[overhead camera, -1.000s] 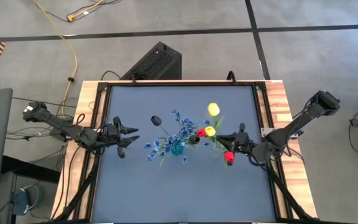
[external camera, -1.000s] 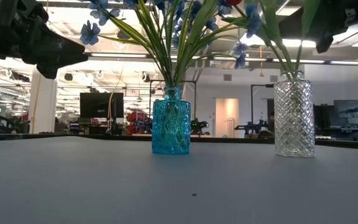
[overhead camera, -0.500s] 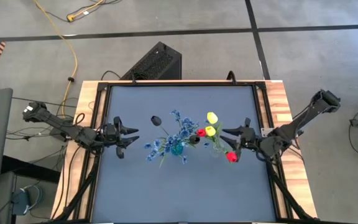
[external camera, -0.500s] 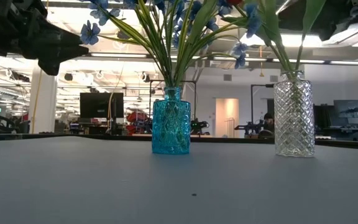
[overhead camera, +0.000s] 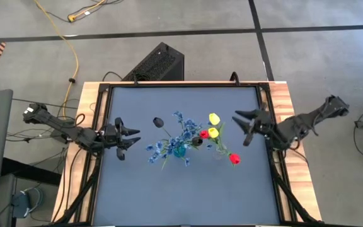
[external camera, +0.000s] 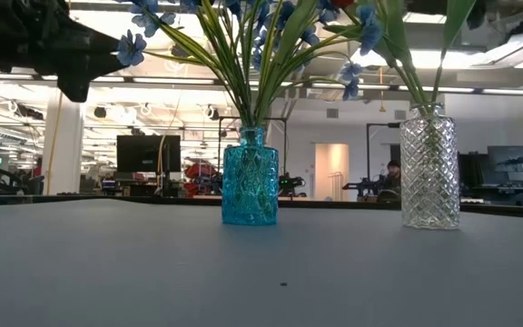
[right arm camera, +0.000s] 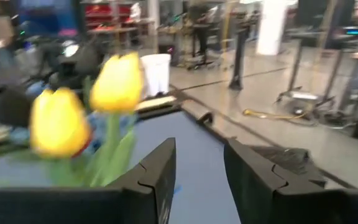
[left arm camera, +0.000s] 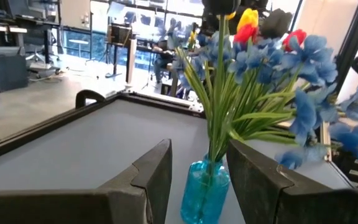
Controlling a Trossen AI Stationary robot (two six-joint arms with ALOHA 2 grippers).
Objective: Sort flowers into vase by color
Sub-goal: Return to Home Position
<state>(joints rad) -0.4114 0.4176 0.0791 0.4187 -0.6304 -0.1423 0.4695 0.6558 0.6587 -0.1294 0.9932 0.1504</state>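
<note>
In the high view a blue glass vase (overhead camera: 179,151) holds blue blossoms (overhead camera: 183,129) and a dark bud (overhead camera: 159,121) by their stems. Right of it, a clear cut-glass vase (external camera: 429,170) holds two yellow tulips (overhead camera: 213,125) and a red tulip (overhead camera: 234,159) that leans toward the near edge. Another red tulip (overhead camera: 203,134) and a dark bud (overhead camera: 197,142) show between the vases. My left gripper (overhead camera: 133,137) hovers open, left of the blue vase (left arm camera: 204,193). My right gripper (overhead camera: 239,128) is open, up and to the right of the yellow tulips (right arm camera: 58,121).
The grey mat has free room along its near side (overhead camera: 181,195) and far side (overhead camera: 181,101). Wooden table borders (overhead camera: 292,126) and a black frame run along both sides. A black box (overhead camera: 156,63) sits on the floor beyond the far edge.
My right gripper has drawn back from the clear vase, moving toward the table's right and far edges and out of the low view. The red tulip has stayed leaning out of the clear vase. The farther yellow tulip has swung slightly nearer.
</note>
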